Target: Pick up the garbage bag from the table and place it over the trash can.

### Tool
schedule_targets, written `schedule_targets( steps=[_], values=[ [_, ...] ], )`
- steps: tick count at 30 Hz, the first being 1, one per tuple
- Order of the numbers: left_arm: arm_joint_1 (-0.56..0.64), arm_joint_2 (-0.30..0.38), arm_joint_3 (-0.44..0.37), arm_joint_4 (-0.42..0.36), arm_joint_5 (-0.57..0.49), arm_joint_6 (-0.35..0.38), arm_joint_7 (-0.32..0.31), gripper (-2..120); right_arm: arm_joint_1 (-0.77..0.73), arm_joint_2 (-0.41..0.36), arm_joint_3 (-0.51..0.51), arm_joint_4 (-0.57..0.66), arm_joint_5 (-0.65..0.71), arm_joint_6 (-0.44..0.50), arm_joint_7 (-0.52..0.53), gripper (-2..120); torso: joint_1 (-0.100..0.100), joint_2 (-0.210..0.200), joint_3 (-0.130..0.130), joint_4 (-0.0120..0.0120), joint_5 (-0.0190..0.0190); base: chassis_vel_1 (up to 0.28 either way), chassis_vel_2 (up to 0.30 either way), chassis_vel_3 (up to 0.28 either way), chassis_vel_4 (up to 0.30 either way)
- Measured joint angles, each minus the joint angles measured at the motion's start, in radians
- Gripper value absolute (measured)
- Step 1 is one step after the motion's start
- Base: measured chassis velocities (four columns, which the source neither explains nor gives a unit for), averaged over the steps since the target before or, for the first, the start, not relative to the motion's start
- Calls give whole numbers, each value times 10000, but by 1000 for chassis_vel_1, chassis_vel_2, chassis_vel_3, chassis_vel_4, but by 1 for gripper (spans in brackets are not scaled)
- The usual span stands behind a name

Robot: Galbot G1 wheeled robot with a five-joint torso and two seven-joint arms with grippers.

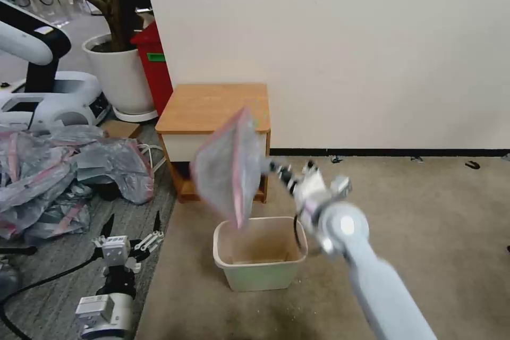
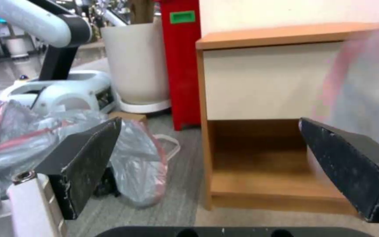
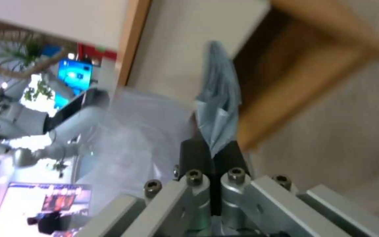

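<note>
The garbage bag (image 1: 228, 170), crinkled grey plastic with a pink-red band, hangs in the air in front of the table (image 1: 212, 106) and just above the trash can (image 1: 260, 276). My right gripper (image 1: 272, 166) is shut on the bag's edge and holds it from the right. The right wrist view shows this gripper (image 3: 214, 154) pinching a fold of the bag (image 3: 218, 108), with the table (image 3: 286, 82) behind. My left gripper (image 1: 132, 226) hangs open and low over the floor at the left. In its wrist view the left gripper (image 2: 211, 171) faces the table (image 2: 260, 82), and the blurred bag (image 2: 365, 89) shows past one finger.
A heap of similar grey-pink bags (image 1: 58, 175) lies on the floor at the left. A red bin (image 1: 154, 64), a white plant pot (image 1: 122, 74) and another robot's base (image 1: 48, 101) stand behind it. Open beige carpet (image 1: 425, 212) stretches to the right, bounded by the wall.
</note>
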Motion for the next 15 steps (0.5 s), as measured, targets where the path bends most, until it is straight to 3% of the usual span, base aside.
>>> schedule_targets(
  steps=[7, 15],
  values=[
    [-36, -61, 48, -7, 65, 3, 4, 100, -1738, 152, -1350, 702, -1451, -171, 82, 0, 0, 1, 0, 1, 0, 0, 0, 0, 0],
    [109, -145, 145, -75, 186, -20, 7, 100, -1512, 319, -1495, -58, -2067, 345, -143, 0, 0, 0, 1, 3, 1, 0, 0, 0, 0]
  ],
)
